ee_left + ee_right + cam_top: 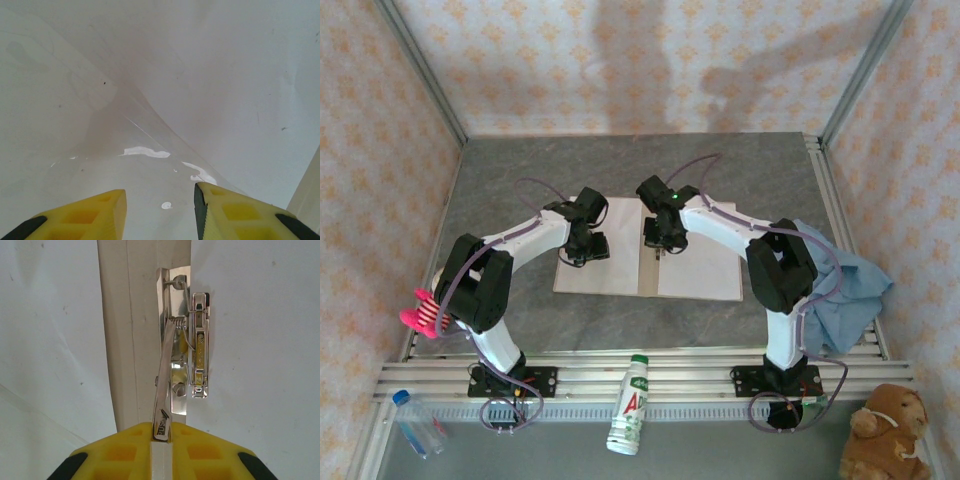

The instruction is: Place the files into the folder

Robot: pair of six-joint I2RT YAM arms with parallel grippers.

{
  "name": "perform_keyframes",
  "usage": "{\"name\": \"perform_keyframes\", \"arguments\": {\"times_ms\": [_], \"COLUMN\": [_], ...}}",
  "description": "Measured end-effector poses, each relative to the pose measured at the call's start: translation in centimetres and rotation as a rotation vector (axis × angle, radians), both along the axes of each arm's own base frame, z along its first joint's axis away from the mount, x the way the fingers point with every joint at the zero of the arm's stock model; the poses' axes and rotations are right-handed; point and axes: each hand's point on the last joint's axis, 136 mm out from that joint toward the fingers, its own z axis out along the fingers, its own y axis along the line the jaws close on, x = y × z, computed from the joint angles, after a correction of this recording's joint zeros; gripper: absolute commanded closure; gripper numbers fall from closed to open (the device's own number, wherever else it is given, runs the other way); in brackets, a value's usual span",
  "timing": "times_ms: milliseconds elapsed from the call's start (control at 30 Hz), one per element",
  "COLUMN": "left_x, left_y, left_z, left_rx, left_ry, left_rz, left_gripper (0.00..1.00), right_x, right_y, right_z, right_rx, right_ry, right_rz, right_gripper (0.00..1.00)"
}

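The folder (653, 285) lies open on the grey table, its pale spine strip (117, 340) running away from the right wrist camera. One white file (705, 270) lies on the folder's right half, with its edge under the metal fastener (199, 347). Another white sheet (615, 275) covers the left half. My right gripper (660, 243) (161, 435) is over the spine, shut on the fastener's raised metal lever (165, 375). My left gripper (582, 250) (160, 210) is low over the left sheet (225, 75), open, with a glossy clear film (145, 150) curling below it and nothing between the fingers.
A light blue cloth (850, 290) is bunched at the table's right edge beside the right arm. A white bottle (632, 405), a small water bottle (415, 422) and a brown plush toy (885, 430) lie beyond the near rail. A pink object (420, 310) sits by the left arm.
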Motion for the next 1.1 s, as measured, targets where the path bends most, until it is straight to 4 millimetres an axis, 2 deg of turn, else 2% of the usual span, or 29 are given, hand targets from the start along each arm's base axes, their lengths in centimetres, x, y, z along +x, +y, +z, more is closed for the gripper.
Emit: {"name": "perform_keyframes", "arguments": {"times_ms": [700, 1100], "left_x": [0.1, -0.6], "left_y": [0.3, 0.6], "left_z": [-0.1, -1.7], "left_rx": [0.001, 0.019], "left_ry": [0.003, 0.045], "left_rz": [0.010, 0.010], "left_gripper": [0.61, 0.61], "right_x": [-0.8, -1.0], "right_y": [-0.2, -0.1], "right_z": [-1.9, -2.2], "right_rx": [-0.011, -0.013], "right_ry": [0.010, 0.006], "right_rz": [0.009, 0.015], "right_gripper": [0.86, 0.89]}}
